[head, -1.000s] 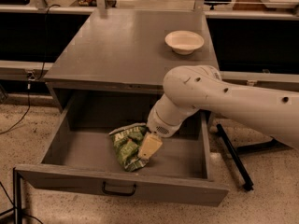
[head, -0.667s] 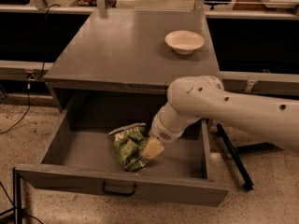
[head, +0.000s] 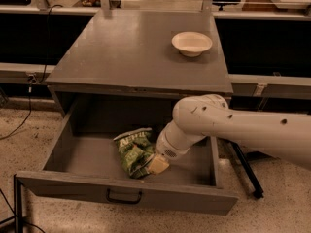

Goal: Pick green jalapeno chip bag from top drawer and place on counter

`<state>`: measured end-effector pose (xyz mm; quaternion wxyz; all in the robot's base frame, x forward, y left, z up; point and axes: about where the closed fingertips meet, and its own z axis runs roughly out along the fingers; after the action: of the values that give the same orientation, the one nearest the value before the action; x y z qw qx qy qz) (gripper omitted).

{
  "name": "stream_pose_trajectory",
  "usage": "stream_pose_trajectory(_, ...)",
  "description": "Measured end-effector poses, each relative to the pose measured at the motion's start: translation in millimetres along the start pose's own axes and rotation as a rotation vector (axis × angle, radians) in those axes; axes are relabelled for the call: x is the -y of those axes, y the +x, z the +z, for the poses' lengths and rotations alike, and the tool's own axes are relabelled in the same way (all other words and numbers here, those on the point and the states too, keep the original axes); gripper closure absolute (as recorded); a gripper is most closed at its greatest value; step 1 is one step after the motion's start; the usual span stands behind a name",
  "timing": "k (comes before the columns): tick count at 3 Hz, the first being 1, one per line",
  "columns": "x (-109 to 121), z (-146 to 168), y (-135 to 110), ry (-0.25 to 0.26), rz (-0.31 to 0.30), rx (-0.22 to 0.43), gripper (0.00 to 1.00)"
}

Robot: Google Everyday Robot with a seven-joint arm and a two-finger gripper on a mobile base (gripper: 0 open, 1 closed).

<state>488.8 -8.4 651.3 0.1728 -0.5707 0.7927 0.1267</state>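
The green jalapeno chip bag [head: 132, 151] lies crumpled on the floor of the open top drawer [head: 68, 182], near its middle. My gripper [head: 154, 165] reaches down into the drawer from the right and sits against the bag's right lower edge. Only a pale fingertip shows beside the bag. The counter [head: 126, 47] is the flat grey cabinet top behind the drawer.
A white bowl [head: 192, 43] stands on the counter at the right rear. The drawer's dark bar handle [head: 124, 196] is at its front centre. A black rod [head: 247, 169] lies on the speckled floor to the right. Cables trail on the floor at left.
My arm has dropped lower and moved a little forward into the drawer, and the gripper has closed in on the bag's right edge. The bag has not visibly moved.
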Motion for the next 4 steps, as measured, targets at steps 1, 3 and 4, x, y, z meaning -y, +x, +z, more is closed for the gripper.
stream_pose_trajectory(1,0.7,14.6,-3.7,-0.001,0.004,0.004,0.47)
stream_pose_trajectory(3,6.9,22.0,-14.2,0.000,0.021,0.049,0.88)
stream_pose_trajectory(4,7.2,14.9,-24.0,-0.023,0.019,0.101,1.00)
